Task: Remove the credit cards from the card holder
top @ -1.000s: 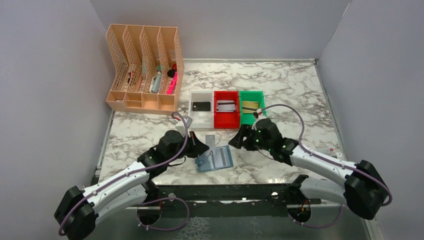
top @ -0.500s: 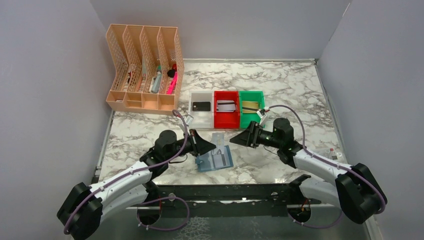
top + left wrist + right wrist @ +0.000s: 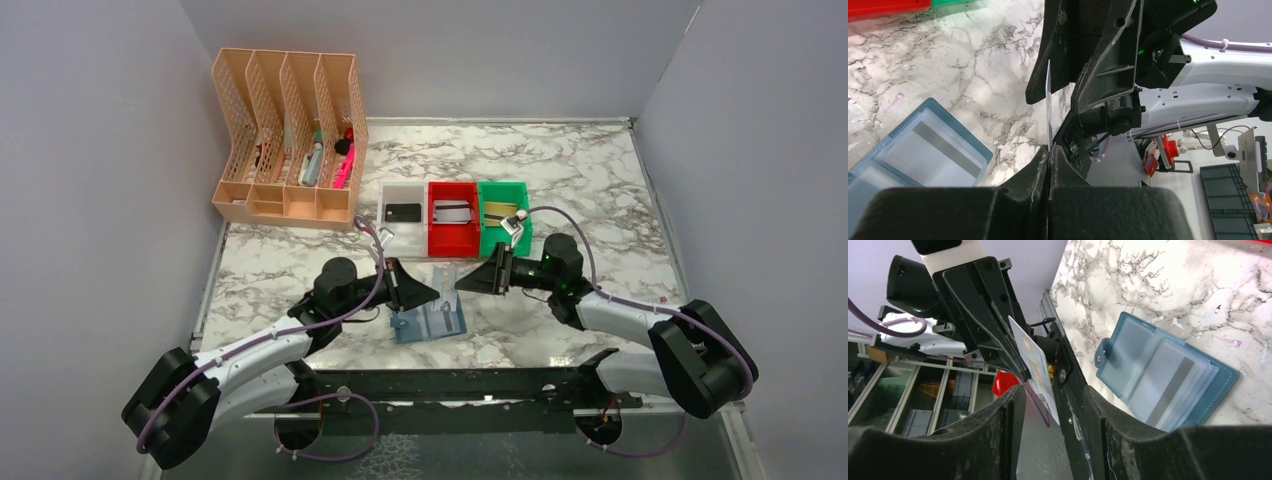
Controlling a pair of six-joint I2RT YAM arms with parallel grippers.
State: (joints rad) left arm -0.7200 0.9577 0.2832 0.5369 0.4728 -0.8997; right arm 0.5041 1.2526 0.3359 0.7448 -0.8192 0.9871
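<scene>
One card (image 3: pixel 1034 365) — in left gripper (image 3: pixel 1048 152)

On my feed I log: one marble-patterned table (image 3: pixel 600 170), white with grey veining, closed in at the left, back and right by plain grey panels (image 3: pixel 100 150). One peach mesh file rack (image 3: pixel 285 110) with four upright slots and a low front tray stands at the table's far left corner. In its right-hand slots I make out a pink marker (image 3: pixel 343 176), a pale teal pen (image 3: pixel 312 165) and a red-and-black item I cannot identify. Three small plastic bins sit touching in a row just right of the rack: white bin (image 3: pixel 400 243), red bin (image 3: pixel 452 243), green bin (image 3: pixel 490 240).
</scene>
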